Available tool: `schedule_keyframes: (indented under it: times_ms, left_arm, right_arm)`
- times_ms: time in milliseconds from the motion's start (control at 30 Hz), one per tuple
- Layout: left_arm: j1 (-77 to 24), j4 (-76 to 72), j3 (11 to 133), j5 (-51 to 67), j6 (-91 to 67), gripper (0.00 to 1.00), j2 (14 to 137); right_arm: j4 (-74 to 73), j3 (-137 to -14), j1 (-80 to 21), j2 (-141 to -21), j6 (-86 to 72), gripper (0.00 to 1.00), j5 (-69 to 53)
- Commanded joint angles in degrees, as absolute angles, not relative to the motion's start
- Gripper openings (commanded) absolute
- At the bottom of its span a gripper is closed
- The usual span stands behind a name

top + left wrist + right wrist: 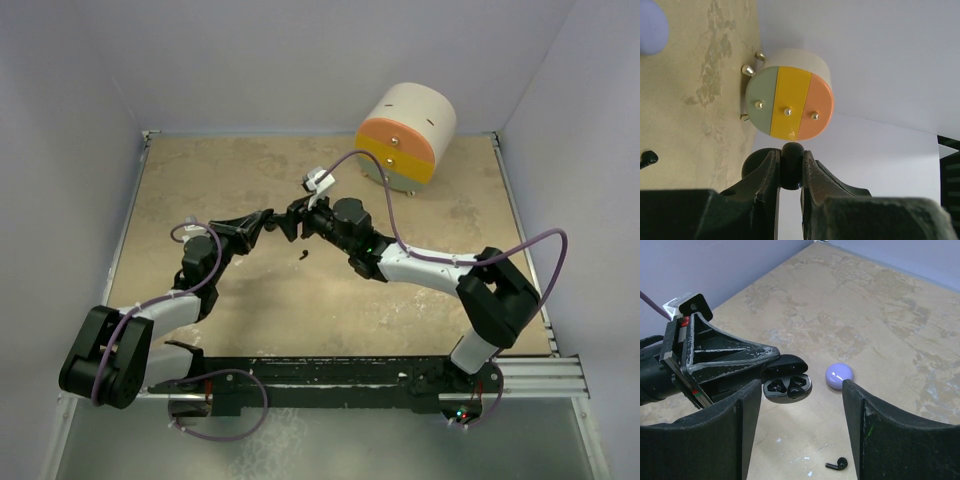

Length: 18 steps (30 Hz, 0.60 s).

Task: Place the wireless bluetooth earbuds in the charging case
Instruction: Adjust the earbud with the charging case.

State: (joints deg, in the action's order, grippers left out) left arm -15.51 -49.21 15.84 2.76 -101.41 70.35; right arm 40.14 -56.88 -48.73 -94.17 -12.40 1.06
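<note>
The black charging case [787, 385] is open and held off the table by my left gripper [789, 154], whose jaws are shut on it; in the left wrist view the case [791, 172] shows as a dark round body between the fingers. One black earbud [796, 390] sits in the case's right slot; the left slot looks empty. Another black earbud [836, 465] lies on the table below, also in the top view [301, 254] and the left wrist view [647, 159]. My right gripper [801, 390] is open and empty, facing the case from close by.
A lavender round puck [839, 375] lies on the table beyond the case, and shows in the left wrist view [650, 25]. A cream drum with a green, yellow and orange face [405, 130] stands at the back right. White walls enclose the table.
</note>
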Motion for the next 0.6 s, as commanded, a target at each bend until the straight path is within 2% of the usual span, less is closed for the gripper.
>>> schedule_keyframes:
  times_ms: [0,133,567]
  left_arm:
    - [-15.44,-51.86,17.39,3.4,-102.36,0.0,68.7]
    - [-15.47,-51.41,17.65,3.75,-102.73,0.0,67.98]
    - [-15.47,-50.89,18.11,4.66,-103.36,0.0,67.09]
  right_arm:
    - [43.91,-57.07,-48.78,-94.61,-11.35,0.67,-1.0]
    - [44.24,-57.37,-48.78,-95.69,-11.36,0.61,-0.9]
    - [44.8,-58.82,-48.78,-97.86,-10.96,0.59,-0.75]
